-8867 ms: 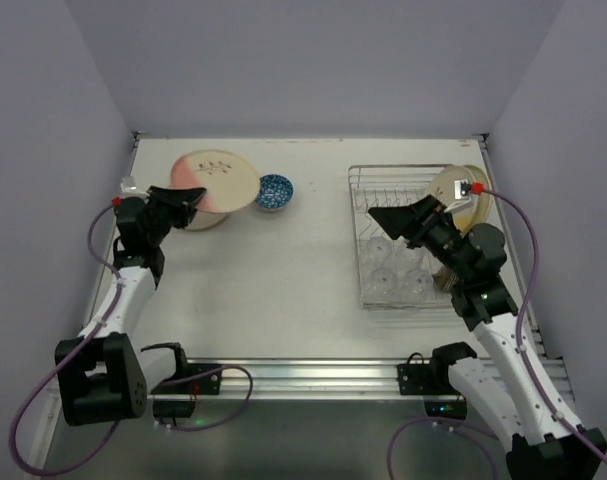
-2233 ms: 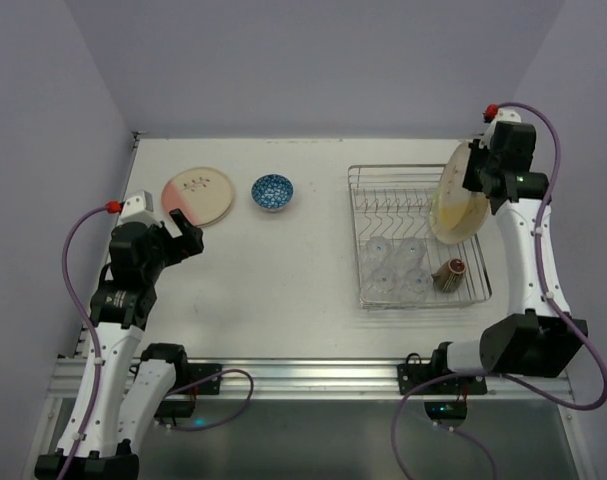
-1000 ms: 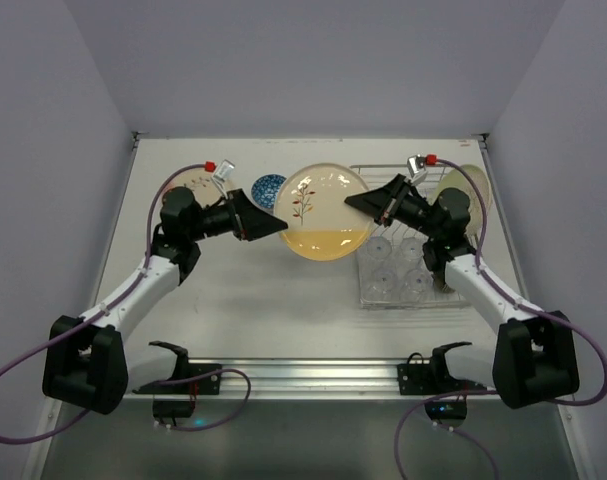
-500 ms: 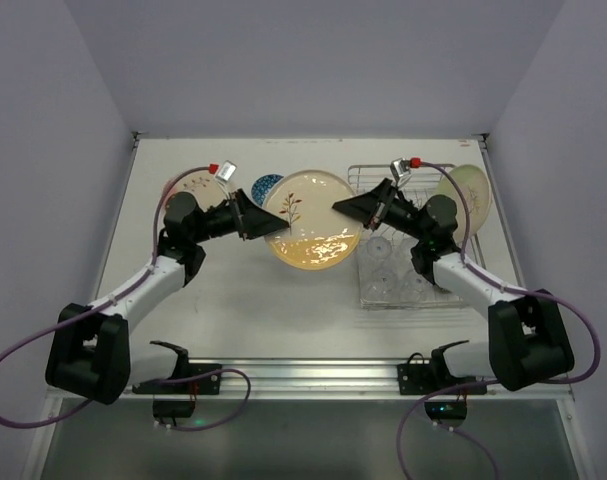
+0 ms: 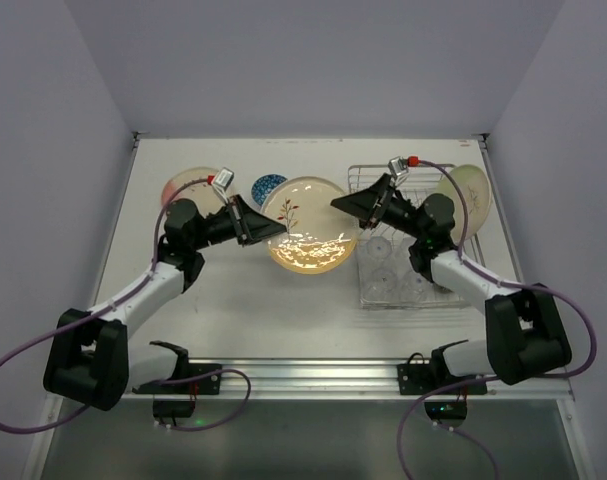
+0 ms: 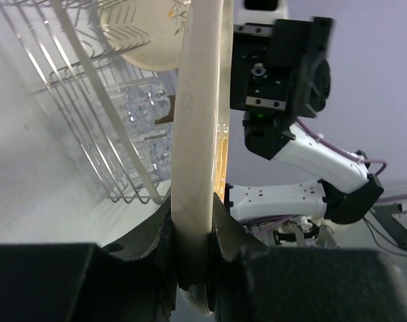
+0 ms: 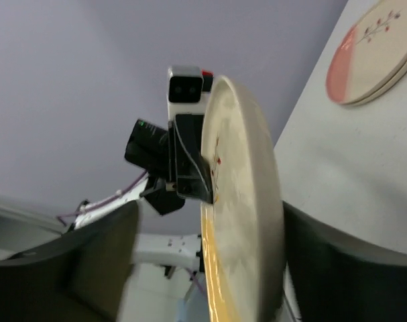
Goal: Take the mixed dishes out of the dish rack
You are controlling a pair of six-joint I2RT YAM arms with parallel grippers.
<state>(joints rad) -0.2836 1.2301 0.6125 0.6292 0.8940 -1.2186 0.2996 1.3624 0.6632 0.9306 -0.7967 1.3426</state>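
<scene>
Lilac walls (image 5: 313, 70) close round a white table (image 5: 283, 310), and above it a cream plate (image 5: 305, 226) hangs clear of the surface between the two arms. A second ago the right gripper (image 5: 343, 204) pinched this plate while the left gripper (image 5: 275, 229) stood wide open at the opposite rim. That is now reversed. The left wrist view shows the left fingers (image 6: 161, 236) pressed onto the rim from both faces, with the plate standing edge-on straight ahead of them. The right wrist view shows the right jaws spread to either side of the rim. Whether one pad still brushes the rim cannot be told. This reads as a handover nearly finished: the plate's weight looks to rest with the left arm, which can carry it off once the right backs away. Behind the left gripper, a pink plate (image 5: 183, 185) and the bowl (image 5: 266, 187) lie on the table, so that side seems to be the unloading spot. Behind and below the right gripper, the rack (image 5: 368, 300) holds the glasses (image 5: 398, 265) and a second plate (image 5: 468, 190), so much remains. No brand, label or readable writing shows anywhere, only a thin sprig motif with red dots on the held plate's face.
</scene>
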